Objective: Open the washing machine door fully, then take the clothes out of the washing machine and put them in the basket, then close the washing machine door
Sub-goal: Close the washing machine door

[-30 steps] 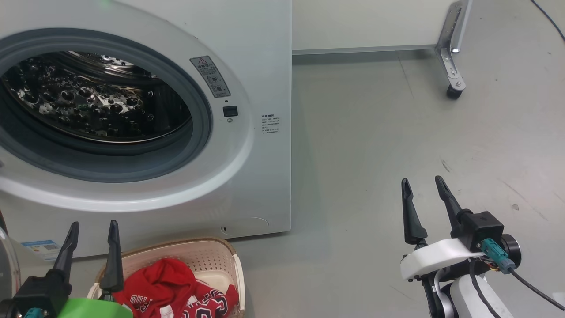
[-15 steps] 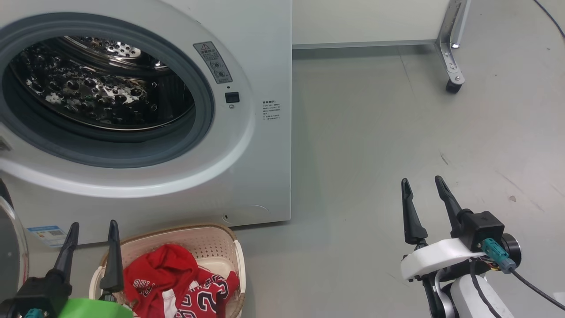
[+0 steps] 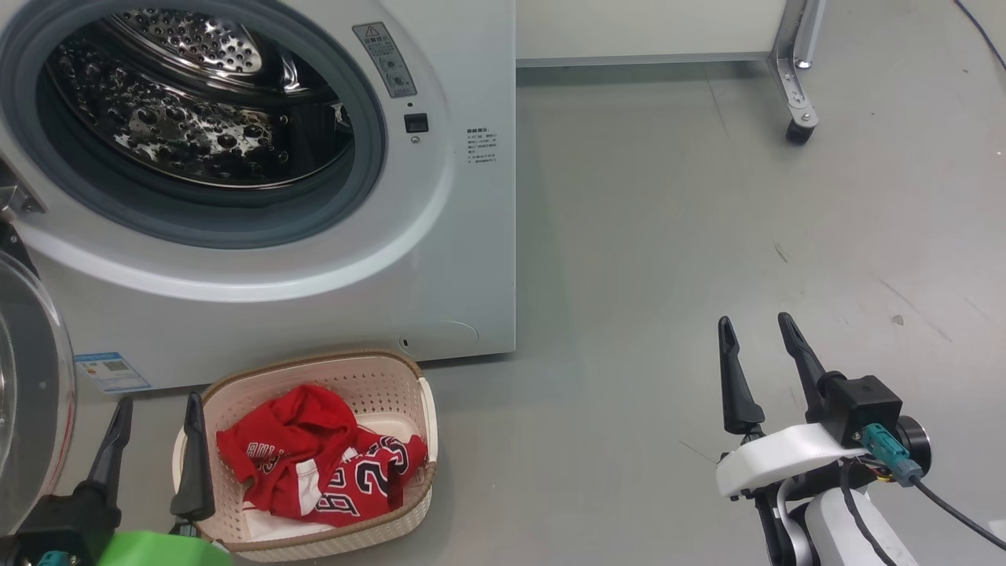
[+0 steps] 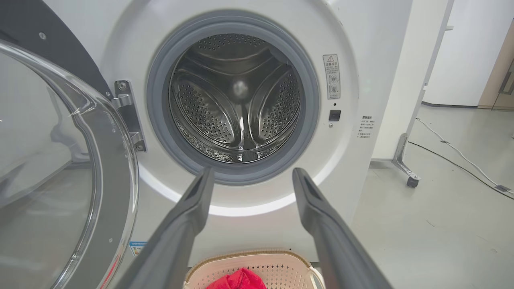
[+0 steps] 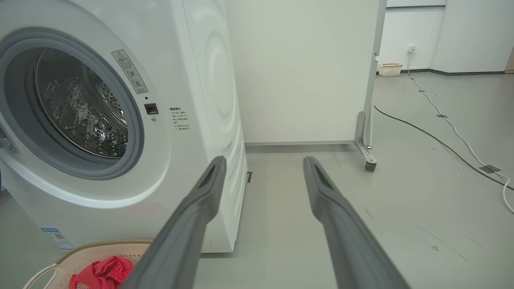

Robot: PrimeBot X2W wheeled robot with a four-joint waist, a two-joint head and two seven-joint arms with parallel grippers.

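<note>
One washing machine (image 3: 471,259), with one round door (image 4: 60,160), one hinge (image 4: 128,116) and one drum (image 4: 237,96). Three labels on its front: one warning label (image 3: 384,59), one small text label (image 3: 480,148), one blue sticker (image 3: 112,371). Two baskets in all: one cream basket (image 3: 393,373) at the foot of the machine, one far basket (image 5: 390,69) by the distant wall. One heap of red clothes (image 3: 314,464) in the near one, possibly two garments, folds too tangled to separate. Two pincers, left pincer (image 3: 159,398) and right pincer (image 3: 754,318), two fingers (image 3: 735,385) each, four together. One caster wheel (image 3: 799,132). Two cables on the floor (image 3: 668,236): one black cable (image 5: 433,139), one white cable (image 5: 453,128).
</note>
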